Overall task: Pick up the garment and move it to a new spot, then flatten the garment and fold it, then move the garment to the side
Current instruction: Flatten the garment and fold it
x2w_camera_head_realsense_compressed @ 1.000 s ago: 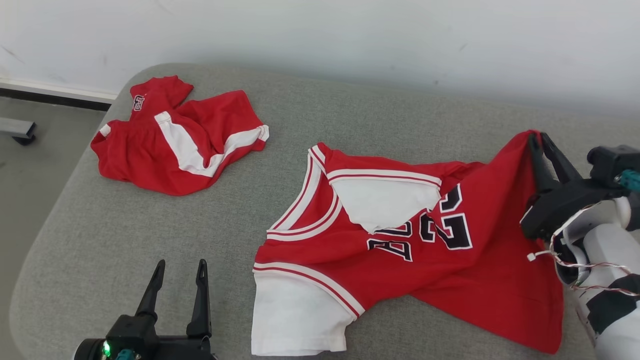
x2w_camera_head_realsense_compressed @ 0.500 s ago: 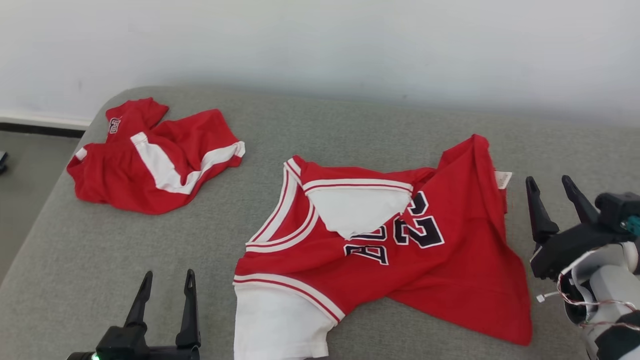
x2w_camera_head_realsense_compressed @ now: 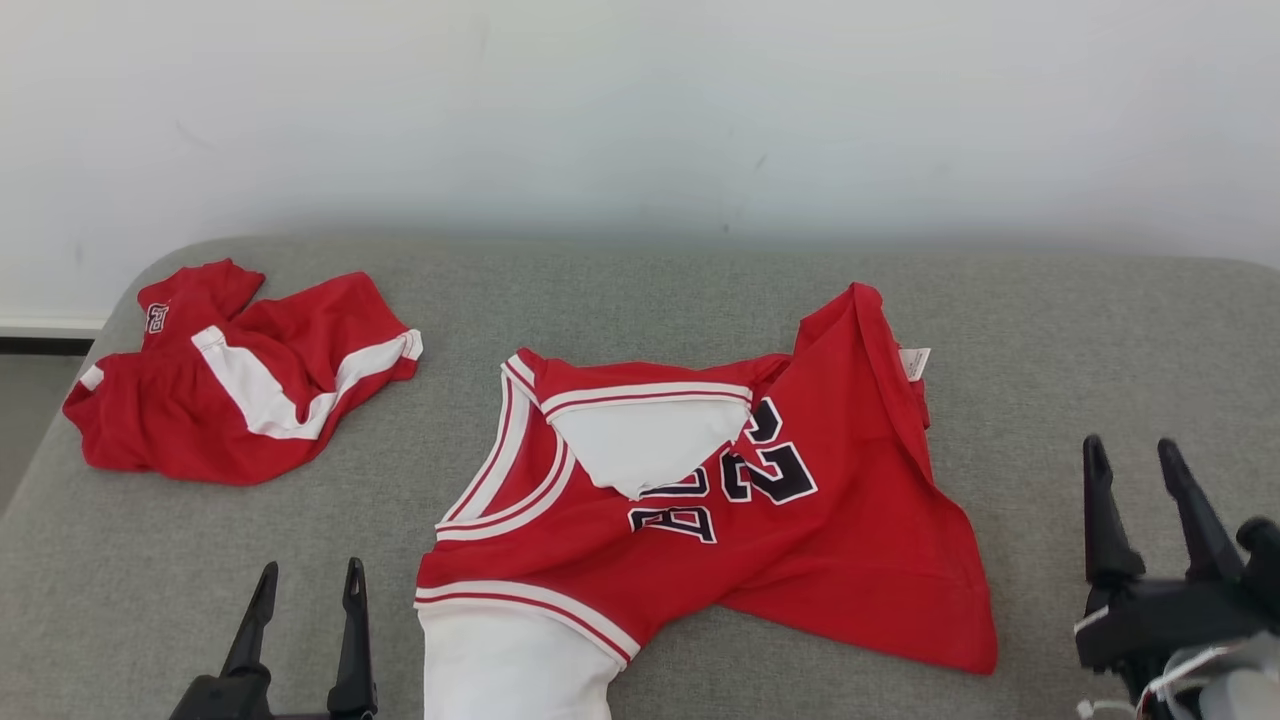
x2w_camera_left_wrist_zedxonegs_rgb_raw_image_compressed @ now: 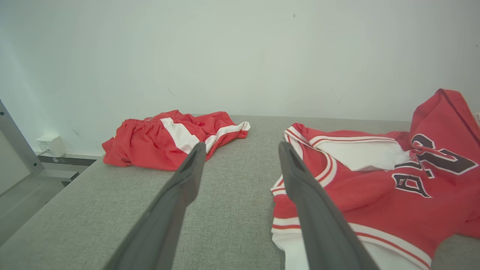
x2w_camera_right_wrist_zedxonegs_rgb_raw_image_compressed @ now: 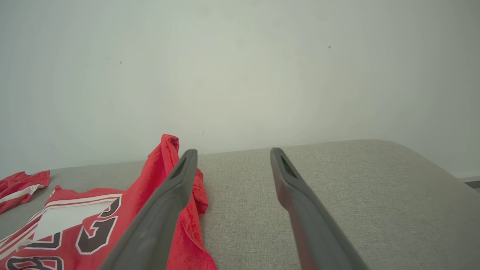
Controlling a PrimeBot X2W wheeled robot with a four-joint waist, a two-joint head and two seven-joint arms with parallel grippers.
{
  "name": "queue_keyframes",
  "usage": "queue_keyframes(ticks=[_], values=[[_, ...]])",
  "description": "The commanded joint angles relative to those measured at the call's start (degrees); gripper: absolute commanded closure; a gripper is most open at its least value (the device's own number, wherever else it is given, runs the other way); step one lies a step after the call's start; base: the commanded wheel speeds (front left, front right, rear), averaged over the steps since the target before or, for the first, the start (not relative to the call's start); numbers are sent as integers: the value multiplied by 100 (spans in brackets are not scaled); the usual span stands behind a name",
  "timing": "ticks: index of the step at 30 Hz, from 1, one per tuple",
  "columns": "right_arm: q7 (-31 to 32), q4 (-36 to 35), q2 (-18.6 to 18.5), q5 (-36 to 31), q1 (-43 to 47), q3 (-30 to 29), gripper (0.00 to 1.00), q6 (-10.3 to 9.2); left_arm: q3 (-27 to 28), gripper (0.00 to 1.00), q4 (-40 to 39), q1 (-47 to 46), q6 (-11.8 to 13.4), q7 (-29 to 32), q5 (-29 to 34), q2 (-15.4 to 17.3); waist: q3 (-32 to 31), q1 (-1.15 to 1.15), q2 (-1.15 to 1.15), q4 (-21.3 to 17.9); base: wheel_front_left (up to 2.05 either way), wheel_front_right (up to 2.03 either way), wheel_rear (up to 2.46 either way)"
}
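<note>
**Item 1. Left gripper** (x2w_camera_head_realsense_compressed: 310,568), nearest, lower left. We record its fingers (x2w_camera_head_realsense_compressed: 352,630) apart with nothing between them. They stand just beside the jersey's near white sleeve (x2w_camera_head_realsense_compressed: 510,670) without touching it.

**Item 2. Right gripper** (x2w_camera_head_realsense_compressed: 1131,443), lower right. Its fingers (x2w_camera_head_realsense_compressed: 1103,520) are likewise spread and empty. They sit over bare table (x2w_camera_head_realsense_compressed: 1080,330), near the jersey's right edge but clear of it.

**Item 3. Jersey** (x2w_camera_head_realsense_compressed: 720,560), red with white-and-dark trim and dark lettering. We take this for the task's garment.
- Position: it lies mid-table between the two grippers, and neither holds it.
- Condition: not flat. A white panel (x2w_camera_head_realsense_compressed: 640,445) is turned over the chest and covers part of the lettering.
- The far right corner, which carries a label (x2w_camera_head_realsense_compressed: 914,362), stands up in a peak.
- The body lies skewed and creased.

**Item 4. Shorts** (x2w_camera_head_realsense_compressed: 240,400), red with white stripes. They are crumpled at the far left corner of the table, well apart from the jersey.

**Item 5. Wall** (x2w_camera_head_realsense_compressed: 640,100), pale and plain, behind the table.

**Progress, as we judge it.**
- Pick-up and move: plausibly finished, since the jersey rests loose on open table with both grippers free.
- Flattening: not yet done, because the turned panel and the raised corner have to be spread out first.
- Folding: not begun.
- Moving the garment aside: not begun.
</note>
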Motion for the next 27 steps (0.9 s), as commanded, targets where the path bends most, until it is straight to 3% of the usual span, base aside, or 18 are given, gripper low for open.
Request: queue_keyframes(ticks=[1,14,27], values=[[1,-109,76,-85,168,-45,0,-16,25,0,-33,90,5,-19,74,7,-56,1,0,-53,0,0,0],[15,-1107,580,-438,1491,-493,0,-16,86,0,-126,197,-46,-19,134,47,-147,1,0,-284,0,0,0],[91,-1406,727,-599,1761,-353,0,-16,9,0,-39,86,-124,-19,162,116,-159,1,0,-340,0,0,0]])
